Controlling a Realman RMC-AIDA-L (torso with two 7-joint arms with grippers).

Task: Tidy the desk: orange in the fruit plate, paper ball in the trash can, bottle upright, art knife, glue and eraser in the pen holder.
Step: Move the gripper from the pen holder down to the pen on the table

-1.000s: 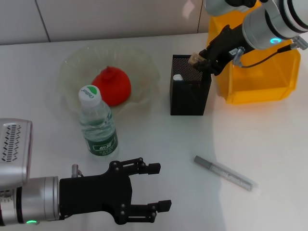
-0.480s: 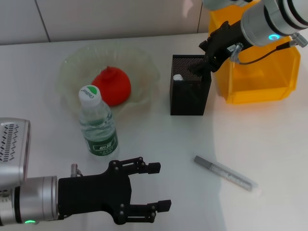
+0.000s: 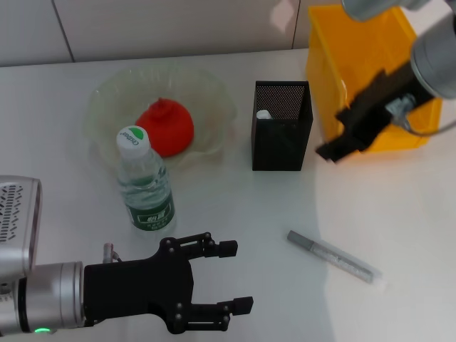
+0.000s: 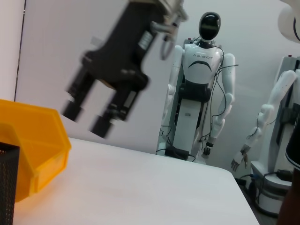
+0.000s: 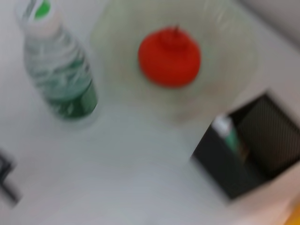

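Note:
The red-orange orange (image 3: 165, 127) lies in the pale-green fruit plate (image 3: 107, 96). In front of the plate the bottle (image 3: 145, 185) stands upright. The black mesh pen holder (image 3: 281, 139) has a white glue tip (image 3: 263, 114) showing inside. A silver art knife (image 3: 333, 256) lies flat on the table. My right gripper (image 3: 329, 154) hangs open and empty between the pen holder and the yellow trash can (image 3: 370, 64); the left wrist view shows the right gripper (image 4: 85, 123) with its fingers apart. At the near left, my left gripper (image 3: 235, 278) rests open. The eraser and paper ball are hidden.
The right wrist view looks down on the bottle (image 5: 58, 75), the orange (image 5: 169, 55) and the pen holder (image 5: 243, 154). Beyond the table's far edge, in the left wrist view, stand white humanoid robots (image 4: 201, 89).
My right gripper held a small beige block over the pen holder, dipped into it, then pulled back to the right and nearer, now empty. The left arm has not moved.

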